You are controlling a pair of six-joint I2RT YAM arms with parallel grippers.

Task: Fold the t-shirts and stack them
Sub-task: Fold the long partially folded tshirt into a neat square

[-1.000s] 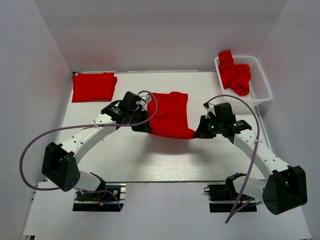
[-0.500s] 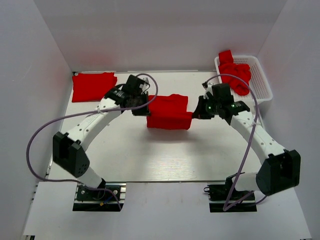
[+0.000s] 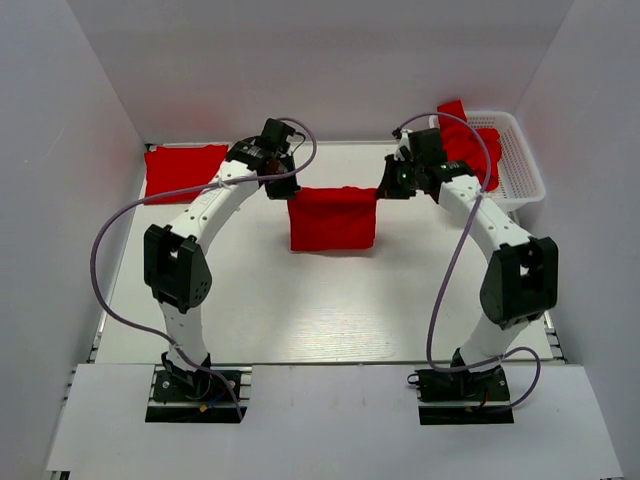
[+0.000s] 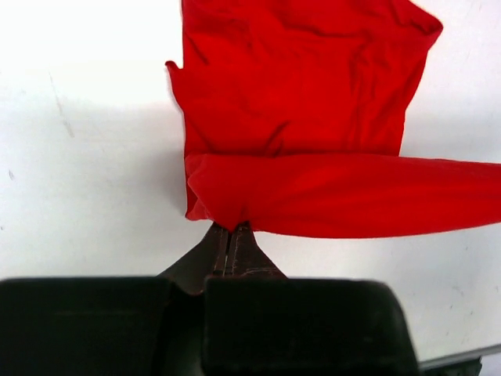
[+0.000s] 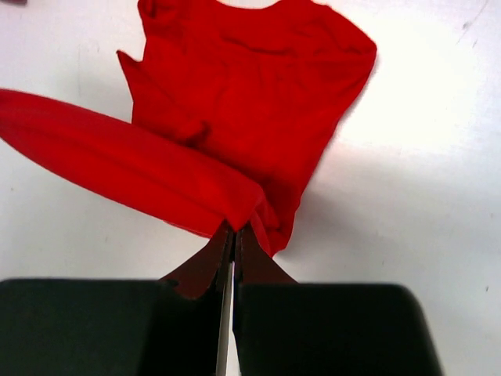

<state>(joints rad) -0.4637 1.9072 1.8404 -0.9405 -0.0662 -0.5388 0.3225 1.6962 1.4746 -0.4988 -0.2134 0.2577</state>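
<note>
Mid-fold. Left gripper [image 3: 286, 189], right gripper [image 3: 381, 190] — each pinched tight on a corner of the t-shirt [image 3: 332, 220], far-centre of table [image 3: 250, 310]. Lifted edge taut between them. Keep corners level, tension equal; lay down square on lower layer before letting go — else skewed fold likely.

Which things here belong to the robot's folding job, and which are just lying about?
Job: red cloth t-shirt stretched between left gripper and right gripper; folded red t-shirt, far left; crumpled red t-shirts, far right.
Just there: white plastic lattice basket; white table.
</note>
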